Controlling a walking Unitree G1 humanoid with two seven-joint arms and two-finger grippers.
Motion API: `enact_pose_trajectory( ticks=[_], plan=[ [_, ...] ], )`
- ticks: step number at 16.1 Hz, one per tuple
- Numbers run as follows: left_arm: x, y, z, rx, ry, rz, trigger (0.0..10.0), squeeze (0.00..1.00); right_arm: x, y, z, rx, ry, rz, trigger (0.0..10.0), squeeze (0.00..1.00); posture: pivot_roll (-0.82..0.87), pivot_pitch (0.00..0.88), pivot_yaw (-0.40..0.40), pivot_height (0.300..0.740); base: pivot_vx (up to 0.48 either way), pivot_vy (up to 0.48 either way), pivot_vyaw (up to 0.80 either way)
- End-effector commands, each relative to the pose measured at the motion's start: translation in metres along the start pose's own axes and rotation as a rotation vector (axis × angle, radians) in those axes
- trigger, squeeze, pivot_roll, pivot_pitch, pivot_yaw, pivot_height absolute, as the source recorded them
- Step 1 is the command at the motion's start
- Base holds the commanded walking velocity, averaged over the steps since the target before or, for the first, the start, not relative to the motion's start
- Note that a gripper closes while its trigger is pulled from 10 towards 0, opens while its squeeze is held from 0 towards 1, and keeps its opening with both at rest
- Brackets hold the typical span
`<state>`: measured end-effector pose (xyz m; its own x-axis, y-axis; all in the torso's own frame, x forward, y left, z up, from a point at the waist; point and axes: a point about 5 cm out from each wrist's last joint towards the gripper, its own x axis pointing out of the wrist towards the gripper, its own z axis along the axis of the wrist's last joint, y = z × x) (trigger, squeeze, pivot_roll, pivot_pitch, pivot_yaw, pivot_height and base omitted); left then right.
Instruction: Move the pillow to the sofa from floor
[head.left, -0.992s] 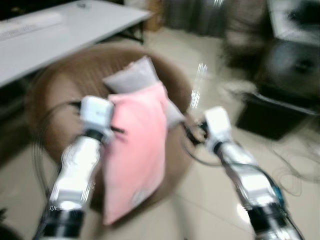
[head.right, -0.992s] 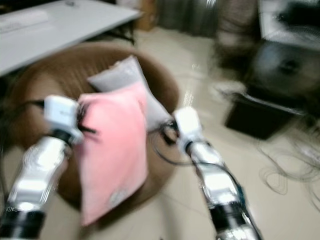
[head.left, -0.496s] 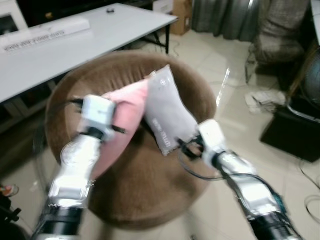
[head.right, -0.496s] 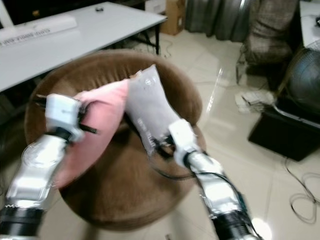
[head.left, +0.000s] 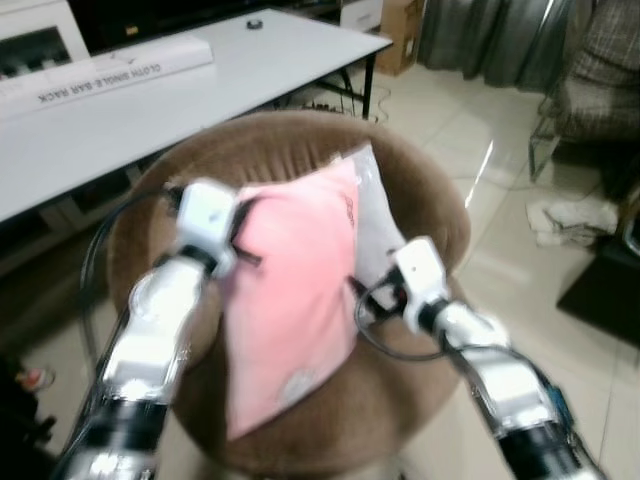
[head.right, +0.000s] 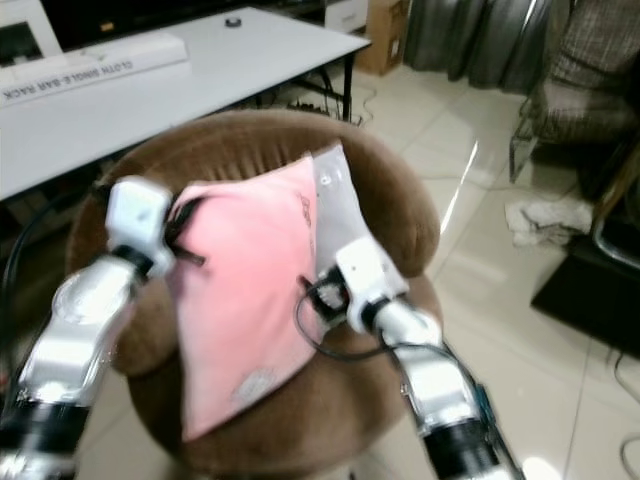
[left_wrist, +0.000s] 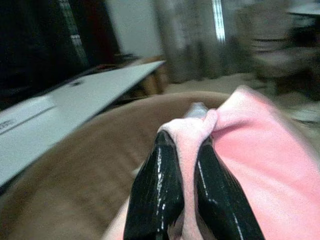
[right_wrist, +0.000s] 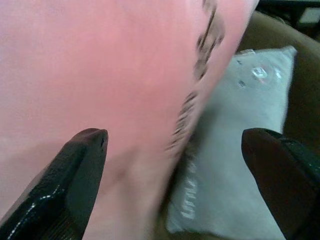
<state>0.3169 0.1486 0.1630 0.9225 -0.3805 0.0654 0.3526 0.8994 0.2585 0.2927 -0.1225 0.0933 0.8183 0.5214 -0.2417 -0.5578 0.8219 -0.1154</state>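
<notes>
A pink pillow (head.left: 295, 290) hangs over the seat of a round brown sofa chair (head.left: 300, 140). My left gripper (left_wrist: 184, 140) is shut on the pillow's upper left corner, and the pink cloth is pinched between its black fingers (left_wrist: 160, 190). A grey pillow (head.left: 378, 225) leans on the chair's back behind the pink one. At the pink pillow's right edge my right gripper (right_wrist: 175, 135) is open, its fingers spread wide in front of both pillows and gripping nothing.
A long white table (head.left: 120, 110) with a white box (head.left: 110, 68) stands at the back left, close to the chair. On the shiny tiled floor to the right lie a crumpled cloth (head.left: 570, 215) and a black box (head.left: 610, 290).
The pink pillow has swung down from a bunched, raised pose and now hangs flat in front of the grey pillow. The camera has shifted, and the chair sits more centred.
</notes>
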Motion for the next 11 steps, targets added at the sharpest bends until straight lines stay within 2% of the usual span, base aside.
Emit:
enact_pose_trajectory(
  ticks=[1,5,7,9,11],
  plan=[
    [0.002,0.006,0.005,0.023,-0.027,0.001,10.0,0.0,-0.001,0.002,0.01,-0.007,-0.05,0.027,10.0,0.0,0.14,0.0,0.051,0.74,0.0,0.0,0.0],
    [0.017,-0.013,-0.004,0.027,0.024,-0.09,10.0,0.0,-0.011,0.012,0.015,-0.05,-0.077,0.171,10.0,0.0,0.11,0.0,0.054,0.74,0.0,0.0,0.0],
    [0.022,-0.013,-0.007,0.032,0.04,-0.095,10.0,0.0,-0.014,0.016,0.017,-0.05,-0.085,0.224,10.0,0.0,0.11,0.0,0.05,0.74,0.0,0.0,0.0],
    [0.026,-0.012,-0.011,0.047,0.064,-0.103,10.0,0.0,-0.013,0.017,0.015,-0.117,-0.058,0.237,10.0,0.0,0.11,0.0,0.043,0.74,0.0,0.0,0.0],
    [0.03,-0.01,-0.018,0.047,0.099,-0.083,10.0,0.0,-0.012,0.016,0.018,-0.112,-0.059,0.261,10.0,0.0,0.1,0.0,0.038,0.74,0.0,0.0,0.0]
  ],
)
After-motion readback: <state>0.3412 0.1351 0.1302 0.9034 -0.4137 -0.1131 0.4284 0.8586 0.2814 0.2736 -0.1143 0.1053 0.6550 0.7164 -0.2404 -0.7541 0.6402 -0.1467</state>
